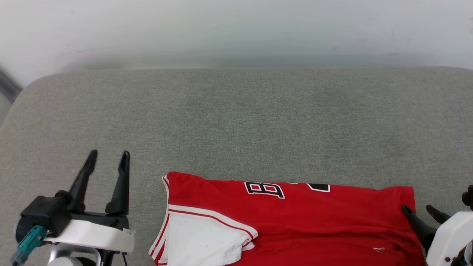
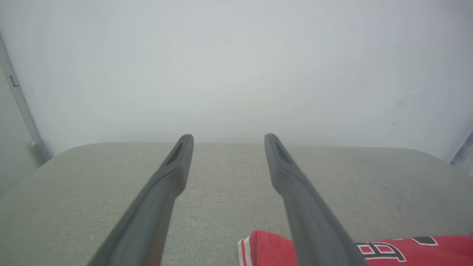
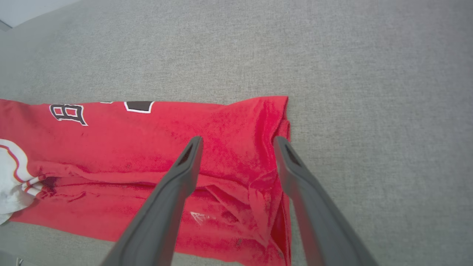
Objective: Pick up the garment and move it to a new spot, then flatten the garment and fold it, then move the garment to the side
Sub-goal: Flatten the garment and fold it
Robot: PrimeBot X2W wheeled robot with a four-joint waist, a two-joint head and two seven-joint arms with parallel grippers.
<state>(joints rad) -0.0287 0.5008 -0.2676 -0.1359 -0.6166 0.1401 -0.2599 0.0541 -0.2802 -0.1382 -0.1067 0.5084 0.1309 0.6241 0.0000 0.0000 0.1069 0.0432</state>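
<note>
Red jersey T-shirt (image 1: 314,218) is lying folded into a long band along the near edge of a grey fabric-covered surface (image 1: 236,118), running from the middle towards the right. At the far left, the left pincer (image 1: 110,152) is hovering over bare grey fabric, well apart from the shirt, its two dark fingers standing spread with nothing between them. Moving right, a white sleeve (image 1: 199,236) with red-and-white striped trim is resting on the shirt's left end, and black white-outlined lettering (image 1: 264,189) is showing along the far fold. At the right end, the cloth is bunching into creases. The right pincer (image 1: 417,207) is reaching over that end with its fingers apart, gripping nothing; whether the tips are touching the cloth cannot be told. A pale wall (image 1: 236,29) is rising behind.
</note>
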